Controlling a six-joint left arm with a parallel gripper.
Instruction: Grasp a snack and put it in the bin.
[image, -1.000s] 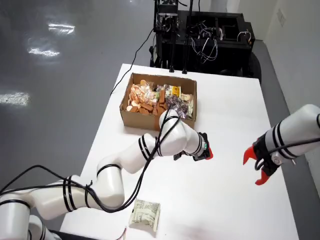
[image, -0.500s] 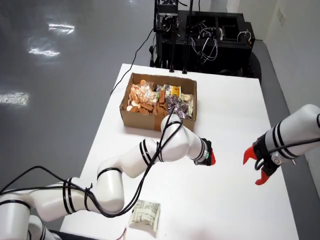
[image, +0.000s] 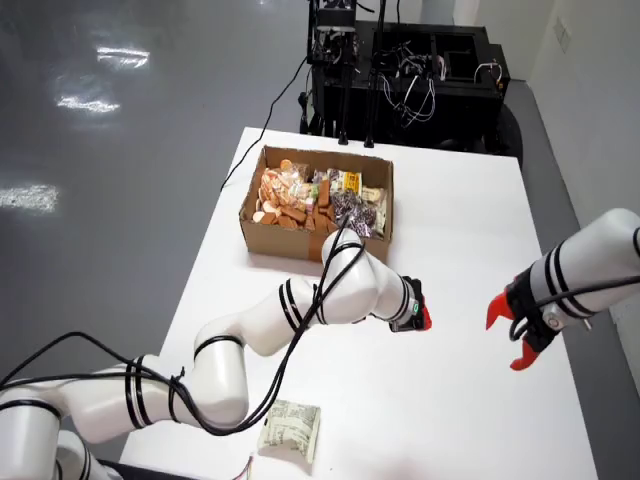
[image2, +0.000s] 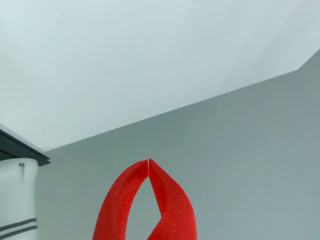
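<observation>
White bench (image: 470, 230), seen from above. Near its far left part, an open cardboard box (image: 316, 204) packed with wrapped snacks: orange ones on the left, darker and yellowish packs on the right. At the near edge, well apart from the box, one loose snack (image: 290, 428), a pale printed packet lying flat.

Reaching from the lower left across the bench, a white arm (image: 300, 305) with black bands and a trailing cable. At its end, the tool (image: 421, 315), red-tipped, hanging over bare bench just in front of the box's near right corner. In the wrist view, tool (image2: 148, 162) with red fingertips (image2: 167, 197) pressed together, meeting at a point, nothing between them; beyond, pale surfaces and, at the left edge, part of a white arm.

At the right edge of the overhead view, a second arm (image: 585, 260) with its own red claw (image: 514, 335), spread, above the bench edge.

Behind the bench, a black rack (image: 400, 70) with wires.
</observation>
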